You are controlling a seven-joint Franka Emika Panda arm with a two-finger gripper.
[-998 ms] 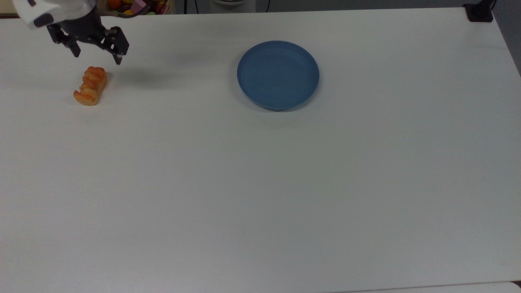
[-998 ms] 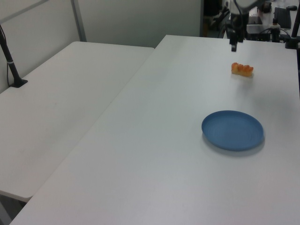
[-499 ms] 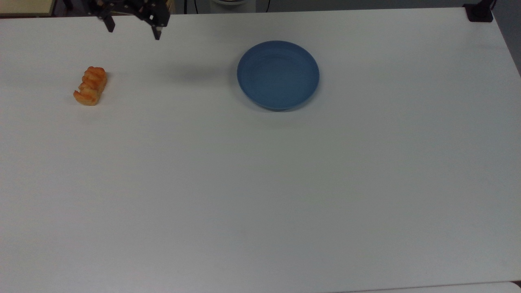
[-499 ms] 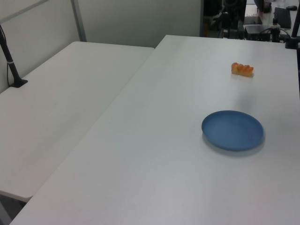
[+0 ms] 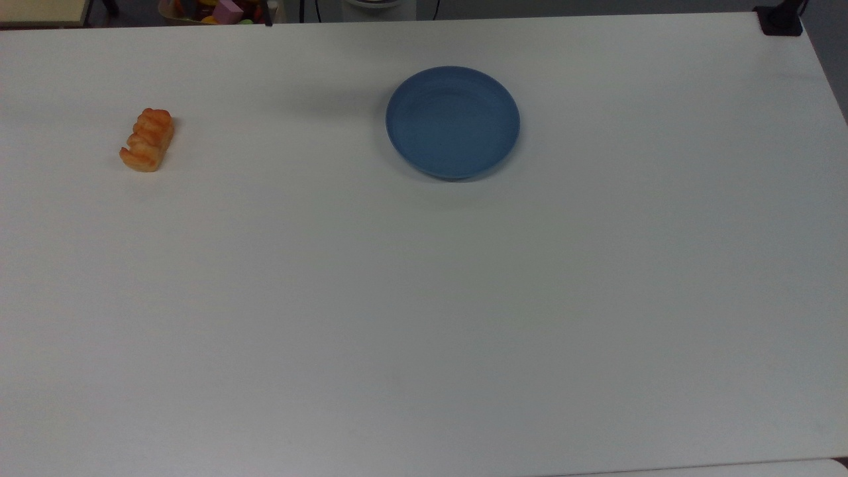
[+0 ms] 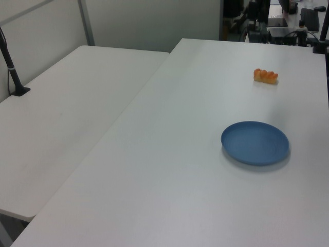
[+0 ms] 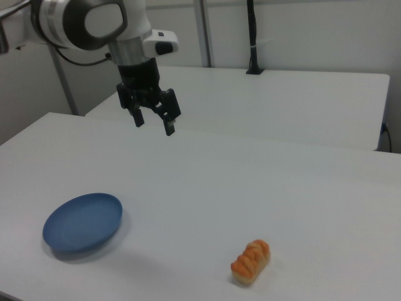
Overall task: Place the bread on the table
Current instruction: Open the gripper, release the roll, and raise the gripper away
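A plain white table (image 5: 424, 298) fills the top view, with a second white table (image 6: 67, 113) butted against it on the left view's left and pale wall panels behind. The bread (image 5: 147, 140) lies flat on the table's bare surface at about 9 o'clock in the top view, its ridged orange top up and its long axis running roughly 12 to 6; in the left view the bread (image 6: 265, 76) sits toward 2 o'clock, and in the right view the bread (image 7: 250, 261) lies near 5 o'clock. A round blue plate (image 5: 453, 122) rests on the table at about 12 o'clock in the top view, well apart from the bread, with nothing in it. In the right view the gripper (image 7: 153, 124) hangs in the air above the table at about 11 o'clock, its 2 black fingers spread apart and holding nothing, pointing down, well away from both bread and plate. Beyond the table's far edge at 11 o'clock in the top view sits a bin of coloured toys (image 5: 218, 10).
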